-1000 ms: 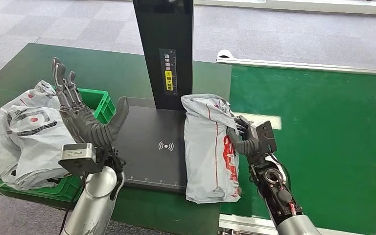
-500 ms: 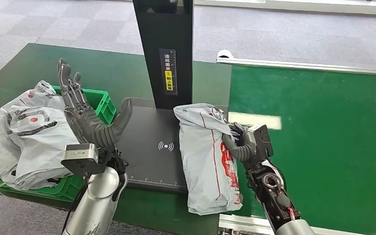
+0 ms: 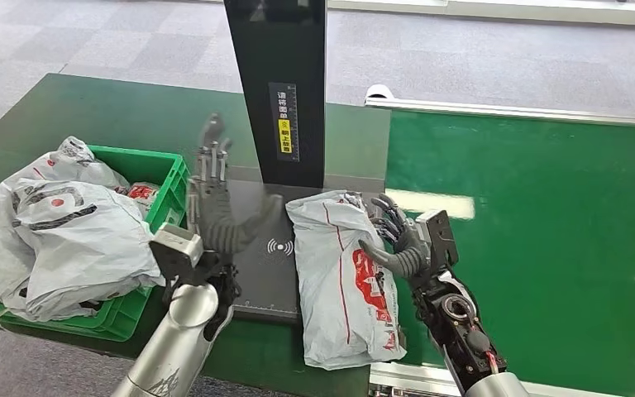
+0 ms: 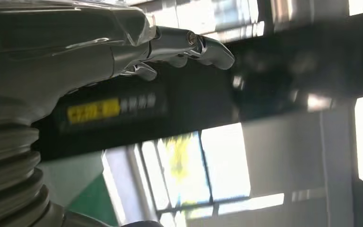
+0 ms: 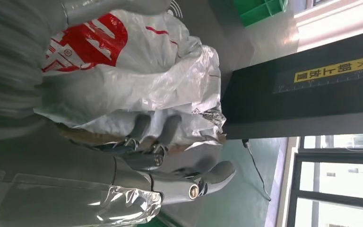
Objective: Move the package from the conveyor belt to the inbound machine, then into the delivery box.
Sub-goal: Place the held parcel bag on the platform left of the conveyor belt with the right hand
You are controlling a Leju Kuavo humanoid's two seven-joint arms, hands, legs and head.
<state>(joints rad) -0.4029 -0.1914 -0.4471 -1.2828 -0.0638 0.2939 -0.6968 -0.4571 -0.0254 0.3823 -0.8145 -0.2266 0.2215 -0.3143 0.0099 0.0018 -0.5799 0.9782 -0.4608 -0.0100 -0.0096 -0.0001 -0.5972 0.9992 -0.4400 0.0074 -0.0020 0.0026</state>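
The right hand (image 3: 397, 240) rests spread against the package (image 3: 339, 273), gripping nothing. The package lies on the inbound machine (image 3: 256, 273), overhanging its near edge. The left hand (image 3: 215, 207), open, hovers over the machine. The delivery box (image 3: 161, 169) step remains.

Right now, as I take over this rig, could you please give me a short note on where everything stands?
Right hand: fingers spread against the side of the grey plastic mailer package with red print, no closed grip visible.
Left hand: open, holding nothing, raised over the black scanner platform of the inbound machine.
Package: lying on that platform's right edge, partly overhanging toward the green conveyor belt.
Done: package moved off the belt onto the machine.
Left: carry it into the green plastic delivery crate, which already holds other grey bags.
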